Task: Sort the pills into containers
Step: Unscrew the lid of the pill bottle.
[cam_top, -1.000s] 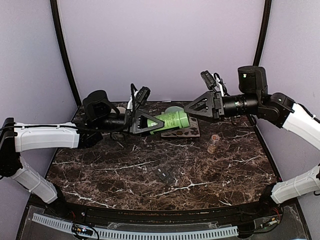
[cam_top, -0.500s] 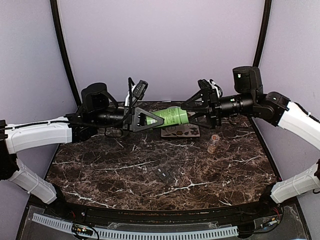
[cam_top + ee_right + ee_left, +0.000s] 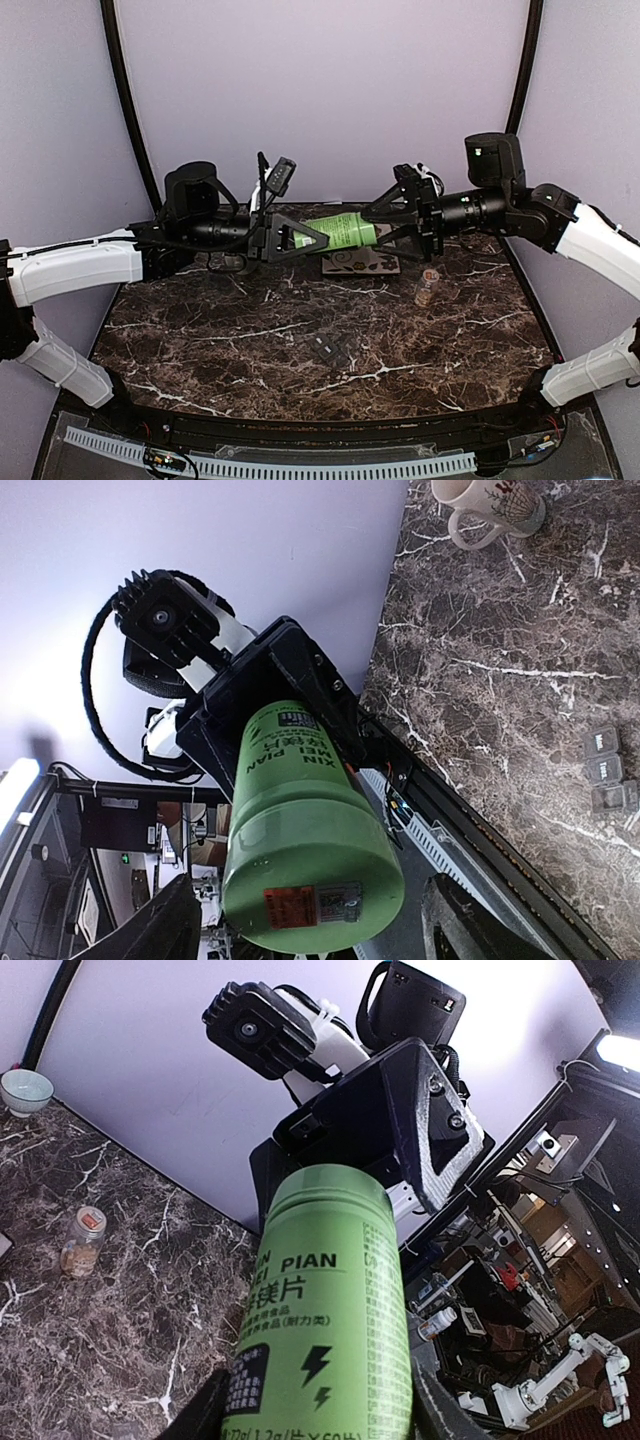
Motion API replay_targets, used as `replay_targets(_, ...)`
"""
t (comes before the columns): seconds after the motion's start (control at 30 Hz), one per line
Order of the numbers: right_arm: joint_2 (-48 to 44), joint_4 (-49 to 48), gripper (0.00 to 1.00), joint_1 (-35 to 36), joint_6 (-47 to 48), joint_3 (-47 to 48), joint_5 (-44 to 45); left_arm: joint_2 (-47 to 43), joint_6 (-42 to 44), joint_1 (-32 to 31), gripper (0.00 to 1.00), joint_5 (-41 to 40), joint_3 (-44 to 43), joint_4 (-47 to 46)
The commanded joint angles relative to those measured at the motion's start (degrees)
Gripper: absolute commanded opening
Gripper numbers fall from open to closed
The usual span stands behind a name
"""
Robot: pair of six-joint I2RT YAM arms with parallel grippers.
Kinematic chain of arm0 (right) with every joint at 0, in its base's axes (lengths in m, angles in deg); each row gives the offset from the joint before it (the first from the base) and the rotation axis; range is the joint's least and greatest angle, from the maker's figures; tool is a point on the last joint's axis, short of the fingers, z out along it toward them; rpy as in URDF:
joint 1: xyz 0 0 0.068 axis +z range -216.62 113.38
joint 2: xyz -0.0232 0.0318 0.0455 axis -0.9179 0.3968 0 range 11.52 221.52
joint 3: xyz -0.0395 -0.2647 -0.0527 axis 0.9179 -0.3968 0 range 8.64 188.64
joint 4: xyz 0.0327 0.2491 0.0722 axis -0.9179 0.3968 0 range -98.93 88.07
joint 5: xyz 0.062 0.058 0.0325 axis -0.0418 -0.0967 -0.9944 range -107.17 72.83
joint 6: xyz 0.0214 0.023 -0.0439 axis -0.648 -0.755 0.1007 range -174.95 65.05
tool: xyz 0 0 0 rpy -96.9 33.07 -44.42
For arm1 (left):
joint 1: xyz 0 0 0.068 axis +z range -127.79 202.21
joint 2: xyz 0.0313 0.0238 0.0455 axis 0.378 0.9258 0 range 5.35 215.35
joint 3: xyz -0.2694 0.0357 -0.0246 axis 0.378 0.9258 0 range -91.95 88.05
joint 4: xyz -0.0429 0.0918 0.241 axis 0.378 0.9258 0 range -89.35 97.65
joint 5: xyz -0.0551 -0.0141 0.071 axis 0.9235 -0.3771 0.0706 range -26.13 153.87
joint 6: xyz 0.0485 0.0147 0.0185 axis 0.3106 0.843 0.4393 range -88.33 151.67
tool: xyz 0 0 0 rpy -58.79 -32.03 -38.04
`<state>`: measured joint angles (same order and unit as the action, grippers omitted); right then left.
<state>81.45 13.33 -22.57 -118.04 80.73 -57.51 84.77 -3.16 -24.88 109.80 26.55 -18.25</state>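
My left gripper (image 3: 303, 240) (image 3: 320, 1415) is shut on a green pill bottle (image 3: 340, 231) (image 3: 330, 1300) and holds it level above the back of the table, cap end pointing right. My right gripper (image 3: 388, 222) (image 3: 310, 930) faces it, open, one finger on each side of the bottle's capped end (image 3: 310, 880), with gaps showing. The containers (image 3: 331, 348) (image 3: 607, 771), a dark grey strip of three lidded squares, lie mid-table. A light tan flat board with dark swirl and flower patterns lies under the bottle.
A small glass vial (image 3: 429, 287) (image 3: 81, 1244) with tan contents stands right of the board. A cream mug (image 3: 490, 504) and a pale bowl (image 3: 25, 1090) sit near the table's back edge. Purple walls close in the back and sides.
My right gripper has rolled and moved left, so its fingers now bracket the bottle's capped end. The left arm lifted the bottle slightly and levelled it.
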Motion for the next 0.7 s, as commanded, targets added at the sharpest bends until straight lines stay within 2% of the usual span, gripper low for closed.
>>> replay_targets(0.0, 0.03, -2.63, 0.76, 0.85, -0.61, 0.56, -1.19, -0.82, 1.63, 0.23, 0.0, 0.5, -2.73, -0.59)
replay_targets(0.43, 1.64, -3.5, 0.63, 0.86, -0.32, 1.13, -2.97, 0.25, 1.77, 0.12, 0.0, 0.94, -3.5, -0.18)
replay_targets(0.53, 1.77, -3.48, 0.53, 0.82, 0.4, 1.11, -3.13, 0.46, 1.63, 0.15, 0.0, 1.14, -3.63, -0.18)
replay_targets(0.67, 2.0, -3.07, 0.34, 0.86, 3.93, 1.96, -3.52, 0.56, 0.7, 0.14, 0.0, 1.26, -3.32, -0.74)
